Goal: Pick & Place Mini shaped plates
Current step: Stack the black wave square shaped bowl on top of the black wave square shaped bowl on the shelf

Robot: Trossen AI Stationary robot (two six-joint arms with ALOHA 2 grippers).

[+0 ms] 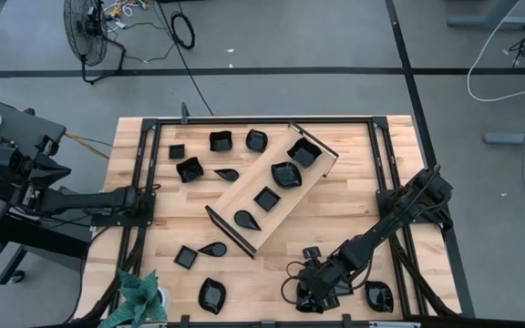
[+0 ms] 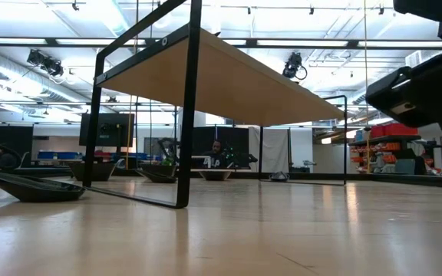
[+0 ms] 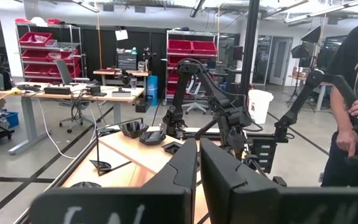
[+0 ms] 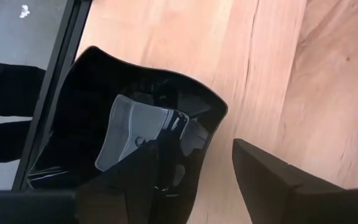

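Right tool (image 4: 210, 180) straddles plate (image 4: 135, 124) rim beside frame rail (image 4: 58, 93).

Tabletop (image 1: 354, 196): light wood planks, smooth satin finish, visible grain, soft sheen in the low view. Mini shaped plates (image 1: 212, 295): gloss black, hard glazed look; the one under the right pincer (image 4: 213, 180) mirrors it clearly. Tray (image 1: 244, 182): pale bare wood, matt, with black ends. Frame (image 1: 144, 146) around the tabletop: matt black metal bars. Pincer fingers (image 4: 272, 180): matt black, plastic-looking.
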